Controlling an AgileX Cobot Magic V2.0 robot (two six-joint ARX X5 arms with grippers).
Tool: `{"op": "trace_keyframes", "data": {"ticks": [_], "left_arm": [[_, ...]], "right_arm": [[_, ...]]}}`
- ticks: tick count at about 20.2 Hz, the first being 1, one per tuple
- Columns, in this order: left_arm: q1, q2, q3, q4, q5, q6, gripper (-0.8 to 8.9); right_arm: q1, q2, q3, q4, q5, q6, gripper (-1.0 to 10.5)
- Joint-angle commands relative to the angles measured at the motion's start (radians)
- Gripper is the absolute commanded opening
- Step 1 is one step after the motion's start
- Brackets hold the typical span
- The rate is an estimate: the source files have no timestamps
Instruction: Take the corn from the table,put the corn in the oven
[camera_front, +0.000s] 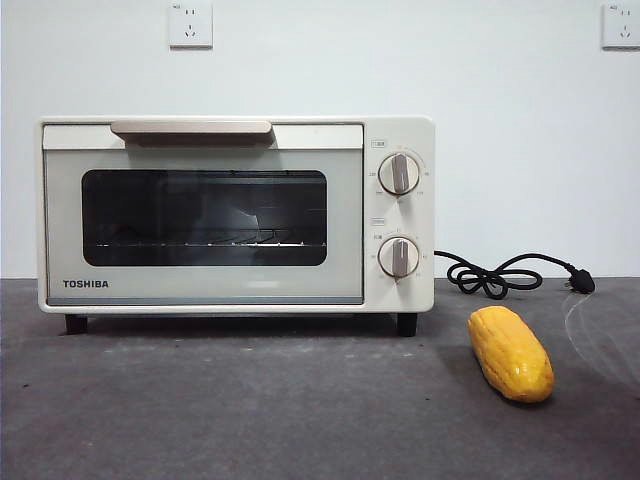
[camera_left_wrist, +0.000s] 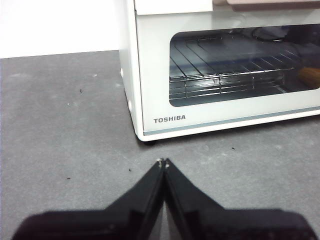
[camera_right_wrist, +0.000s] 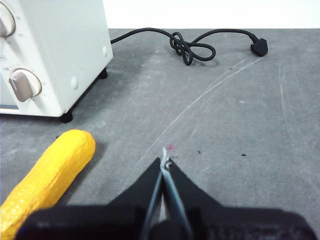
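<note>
The yellow-orange corn (camera_front: 510, 352) lies on the dark grey table (camera_front: 250, 410), in front of and to the right of the oven's knob side. The cream-white Toshiba oven (camera_front: 235, 215) stands with its glass door closed, a wire rack visible inside. My right gripper (camera_right_wrist: 165, 159) is shut and empty, hovering over bare table beside the corn (camera_right_wrist: 47, 175). My left gripper (camera_left_wrist: 163, 162) is shut too, low over the table in front of the oven (camera_left_wrist: 220, 70) near its Toshiba-logo corner. Neither gripper appears in the front view.
The oven's black power cord (camera_front: 500, 275), coiled with its plug lying loose, rests on the table behind the corn to the right of the oven. It shows as the cord (camera_right_wrist: 200, 45) in the right wrist view. A white wall with sockets stands behind.
</note>
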Motion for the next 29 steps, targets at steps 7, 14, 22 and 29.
{"op": "trace_keyframes", "data": {"ticks": [7,14,22,29], "left_arm": [[-0.002,-0.001,-0.006,0.008,-0.002,0.009,-0.04],[-0.002,-0.001,-0.006,0.008,0.006,-0.334,-0.04],[-0.002,-0.001,-0.006,0.053,0.005,-0.391,-0.04],[-0.002,0.002,0.068,0.129,0.058,-0.453,-0.04]], "right_arm": [[0.000,-0.001,-0.009,0.006,0.000,0.035,0.0],[0.000,-0.001,-0.008,0.003,-0.004,0.486,0.0],[0.000,-0.001,-0.008,0.005,0.007,0.545,0.0],[0.000,0.000,0.060,-0.005,-0.037,0.539,0.0]]}}
